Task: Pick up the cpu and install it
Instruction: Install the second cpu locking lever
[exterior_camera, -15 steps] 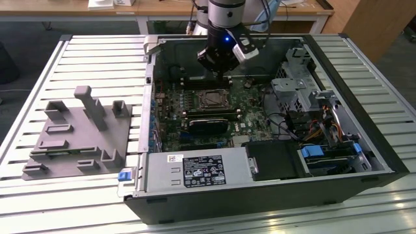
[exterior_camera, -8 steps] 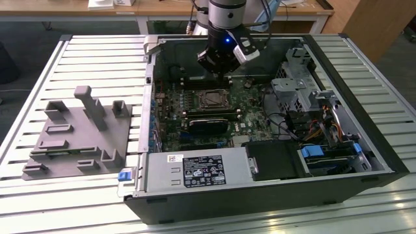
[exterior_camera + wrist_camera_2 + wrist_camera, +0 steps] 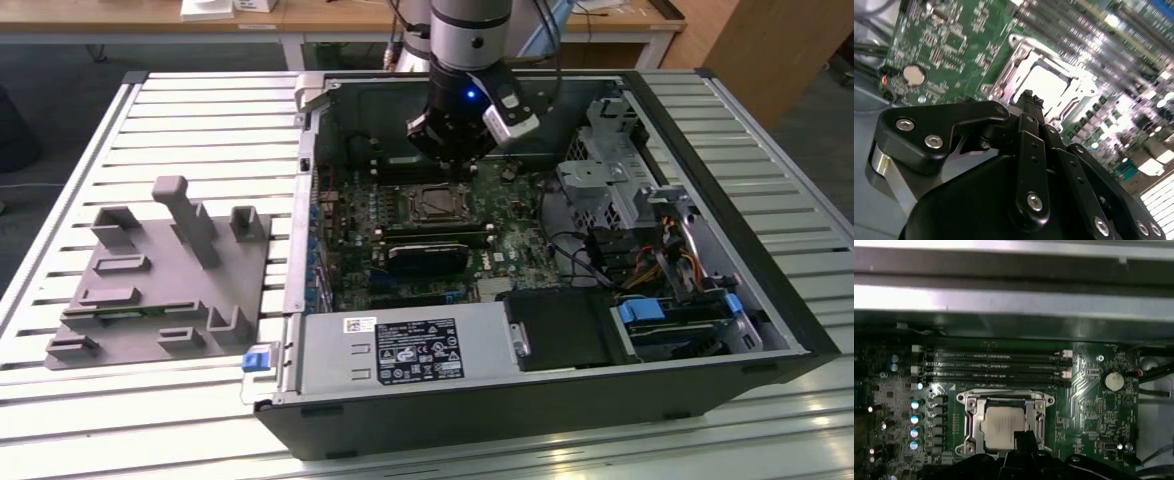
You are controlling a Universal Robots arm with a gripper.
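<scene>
One silvery cpu (image 3: 1003, 426) sits in the socket frame (image 3: 970, 410) just beyond the clenched, empty claw (image 3: 1027, 95); descending could scratch it.

A slatted metal table (image 3: 200, 110) carries a grey fixture (image 3: 167, 280) and an open computer case (image 3: 747, 290).

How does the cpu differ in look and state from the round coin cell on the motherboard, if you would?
The cpu is square with a pale, matte silvery top; the coin cell is round and shinier. The cpu lies inside the metal socket frame, while the coin cell sits on open green board. The gripper hangs close above the cpu's edge; the coin cell stands well apart from it. Both are flat and silvery.
</scene>
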